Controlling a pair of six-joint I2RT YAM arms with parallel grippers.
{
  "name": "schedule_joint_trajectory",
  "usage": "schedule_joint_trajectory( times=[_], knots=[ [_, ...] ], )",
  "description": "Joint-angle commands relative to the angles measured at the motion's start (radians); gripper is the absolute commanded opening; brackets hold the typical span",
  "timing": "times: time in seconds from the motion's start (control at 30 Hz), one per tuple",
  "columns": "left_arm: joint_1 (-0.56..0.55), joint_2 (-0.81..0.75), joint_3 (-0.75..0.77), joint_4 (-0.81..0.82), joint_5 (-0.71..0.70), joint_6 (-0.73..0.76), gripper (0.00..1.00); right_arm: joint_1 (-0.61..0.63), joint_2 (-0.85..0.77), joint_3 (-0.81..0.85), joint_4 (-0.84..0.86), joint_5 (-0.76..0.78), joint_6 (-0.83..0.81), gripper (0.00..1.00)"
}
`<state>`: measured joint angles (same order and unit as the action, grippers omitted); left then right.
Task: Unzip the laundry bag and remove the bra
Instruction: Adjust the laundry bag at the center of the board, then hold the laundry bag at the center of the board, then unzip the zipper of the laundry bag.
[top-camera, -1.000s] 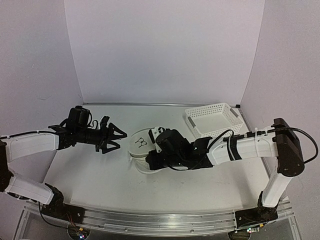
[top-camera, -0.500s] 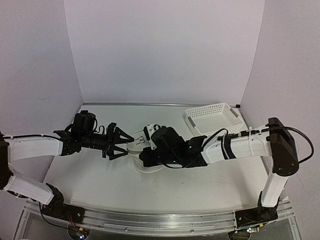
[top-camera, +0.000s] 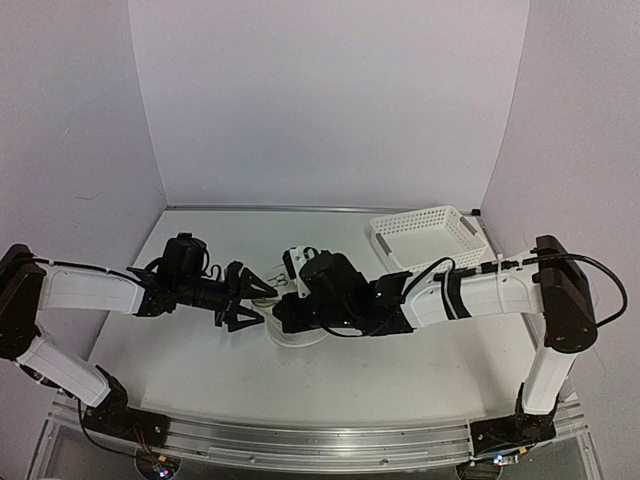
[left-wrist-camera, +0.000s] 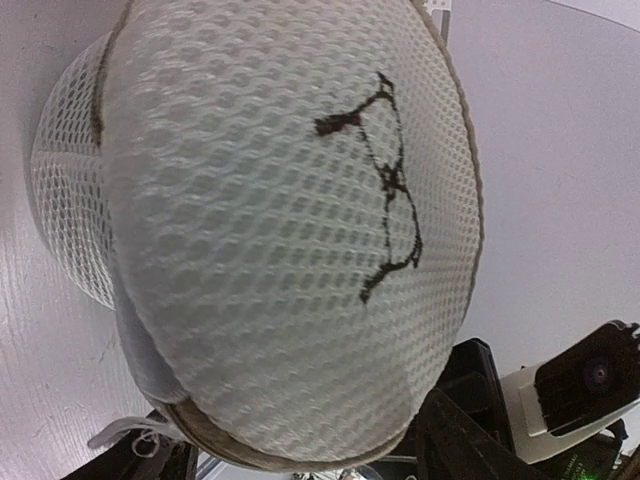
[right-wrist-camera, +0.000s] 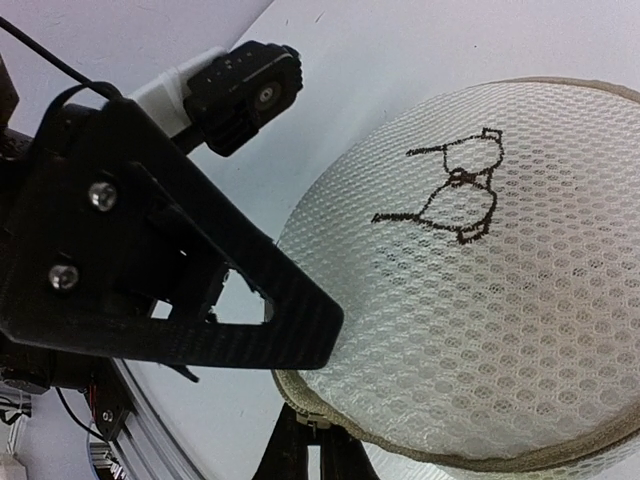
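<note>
Leftward, the left gripper (top-camera: 258, 302) has swung in from the table's edge and hangs spread just beside the laundry bag (left-wrist-camera: 290, 230), which is tilted up mid-table, pictogram face toward it. The right gripper (right-wrist-camera: 308, 452) — pressed together on the bag's rim seam — steadies it. The zip looks closed, so unzipping is barely begun; next, I judge, the spread fingers must find the pull. The bag's contents are hidden; the basket (top-camera: 385, 243) shows nothing inside.
</note>
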<state>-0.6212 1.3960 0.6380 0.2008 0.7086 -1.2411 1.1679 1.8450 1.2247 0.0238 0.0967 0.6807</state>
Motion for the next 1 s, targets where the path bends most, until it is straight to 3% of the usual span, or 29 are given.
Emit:
schedule_joint_trajectory(
  times=[0.0,0.23,0.67,0.97],
  knots=[
    [-0.005,0.023,-0.012,0.096,0.017,-0.034,0.73,0.008,-0.021,0.021,0.054,0.006,-0.008,0.0],
    [-0.005,0.056,-0.008,0.126,0.005,-0.044,0.56,0.012,-0.032,-0.003,0.063,0.003,-0.007,0.0],
    [-0.005,0.083,0.011,0.138,-0.012,-0.042,0.03,0.016,-0.091,-0.08,0.064,0.005,-0.021,0.0],
    [-0.003,0.098,0.021,0.138,-0.012,-0.006,0.0,0.016,-0.185,-0.212,0.064,0.047,-0.07,0.0]
  ],
)
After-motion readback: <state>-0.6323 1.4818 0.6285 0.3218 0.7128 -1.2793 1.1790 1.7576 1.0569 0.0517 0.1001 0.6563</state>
